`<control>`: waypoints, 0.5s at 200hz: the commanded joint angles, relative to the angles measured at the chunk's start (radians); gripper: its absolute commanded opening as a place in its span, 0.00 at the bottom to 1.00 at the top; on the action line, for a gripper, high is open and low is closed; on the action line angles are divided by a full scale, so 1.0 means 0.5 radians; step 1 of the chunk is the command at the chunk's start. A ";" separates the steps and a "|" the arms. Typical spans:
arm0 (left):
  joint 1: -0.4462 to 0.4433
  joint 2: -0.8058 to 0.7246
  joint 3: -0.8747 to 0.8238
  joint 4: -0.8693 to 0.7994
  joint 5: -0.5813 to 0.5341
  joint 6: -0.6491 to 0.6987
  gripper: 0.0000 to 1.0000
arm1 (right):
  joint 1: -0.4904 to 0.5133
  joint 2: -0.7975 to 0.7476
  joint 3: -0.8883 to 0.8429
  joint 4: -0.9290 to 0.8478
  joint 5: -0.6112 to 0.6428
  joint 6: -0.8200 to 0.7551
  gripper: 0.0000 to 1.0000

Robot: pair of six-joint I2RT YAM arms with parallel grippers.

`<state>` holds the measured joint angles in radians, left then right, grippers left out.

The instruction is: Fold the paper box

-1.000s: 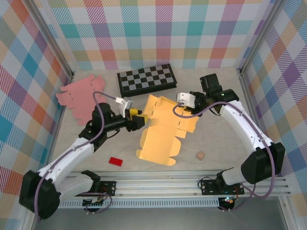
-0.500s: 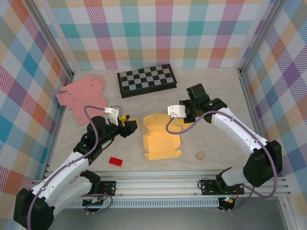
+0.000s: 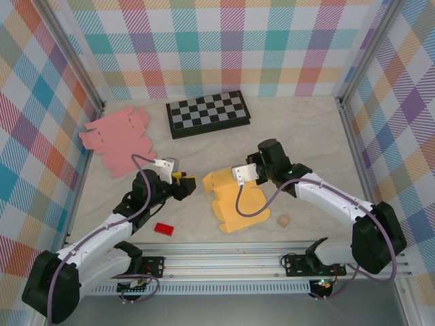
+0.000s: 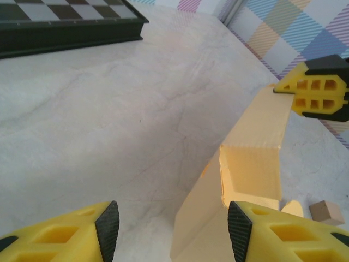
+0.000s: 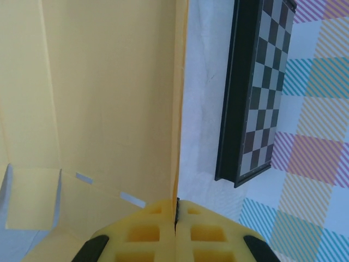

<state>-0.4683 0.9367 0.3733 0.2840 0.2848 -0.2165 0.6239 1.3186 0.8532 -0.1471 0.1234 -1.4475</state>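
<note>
Cardboard lies at the middle of the table: the yellow paper box is still a mostly flat blank, with its back part raised off the surface into a standing panel. The right gripper has its jaws pressed fully together on the thin edge of that blank, and its wrist view shows the yellow sheet running straight out from between the pads. From the left wrist camera, the same pinch sits at the top corner of the raised panel. The left gripper hovers just beside the box's left edge, its fingers spread wide apart with nothing between them; the standing panel rises a little beyond them. A black-and-white chessboard sits toward the back wall, and a pink cardboard blank lies flat at the far left. A small red block lies near the left arm, and a little wooden cube sits just right of the box.
</note>
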 commanded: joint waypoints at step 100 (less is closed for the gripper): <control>-0.024 0.516 0.043 0.232 0.193 0.126 0.52 | 0.019 0.124 -0.309 0.879 0.204 -0.132 0.00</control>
<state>-0.4690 1.1603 0.3637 0.3698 0.3424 -0.1951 0.6292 1.3575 0.7345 0.1547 0.1955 -1.4837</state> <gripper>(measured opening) 0.527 0.060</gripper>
